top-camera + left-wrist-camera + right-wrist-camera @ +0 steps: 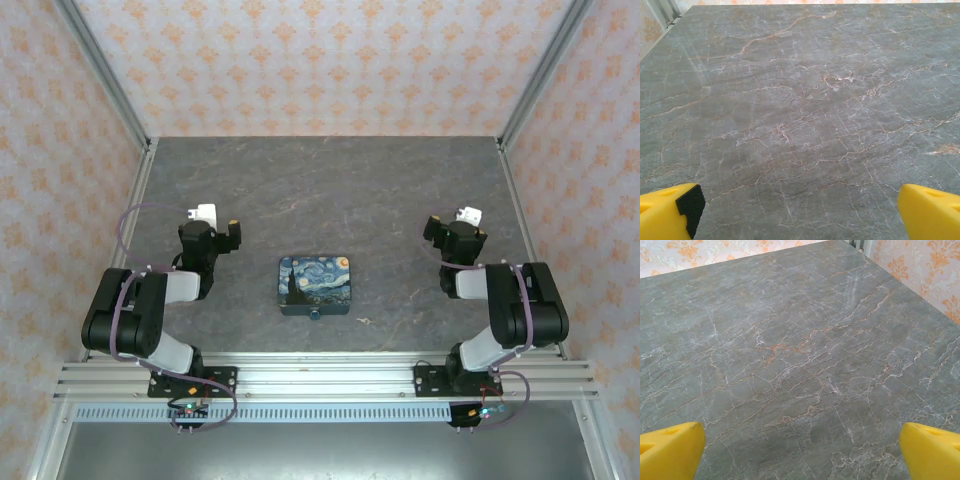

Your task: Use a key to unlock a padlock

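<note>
The tiny padlock (316, 313) sits on the side of the box (315, 279) that faces the near edge of the table (400, 190), around the middle. The left gripper (800, 212) and right gripper (802, 452) are both wide open and empty. Big fingers could miss the padlock or shove the box away.

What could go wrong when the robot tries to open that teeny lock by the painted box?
The padlock is tiny and sits right at the box's near edge, so a grab might miss it or shove the box instead. The left gripper and right gripper are both open and off to the sides. Meeting at such a small target, they could bump each other.
</note>
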Controlling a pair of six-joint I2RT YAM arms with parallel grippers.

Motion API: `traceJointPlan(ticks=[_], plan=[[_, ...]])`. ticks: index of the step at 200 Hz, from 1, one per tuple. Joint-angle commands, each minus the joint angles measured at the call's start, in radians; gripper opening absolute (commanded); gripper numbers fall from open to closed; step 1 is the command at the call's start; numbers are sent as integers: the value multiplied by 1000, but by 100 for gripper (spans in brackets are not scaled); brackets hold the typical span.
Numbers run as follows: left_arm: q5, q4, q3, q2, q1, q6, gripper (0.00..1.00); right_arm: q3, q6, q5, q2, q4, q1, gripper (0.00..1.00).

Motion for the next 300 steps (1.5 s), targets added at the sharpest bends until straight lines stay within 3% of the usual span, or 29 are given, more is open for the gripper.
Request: traceJointPlan(ticks=[1, 145, 184, 217, 264, 300], plan=[[6, 10, 22, -4, 5, -4, 100, -4, 5, 16, -17, 31, 5, 99], [5, -3, 27, -11, 5, -3, 100, -1, 14, 30, -29, 34, 4, 99], [-13, -310, 163, -93, 6, -22, 100, 131, 54, 53, -199, -361, 4, 99], [-31, -525, 244, -185, 6, -128, 100, 216, 251, 59, -263, -591, 2, 99], [61, -994, 476, -238, 2, -450, 100, 248, 359, -288, -406, -787, -1, 100], [207, -1127, 487, -259, -80, -538, 100, 237, 476, -585, -418, -886, 21, 84]])
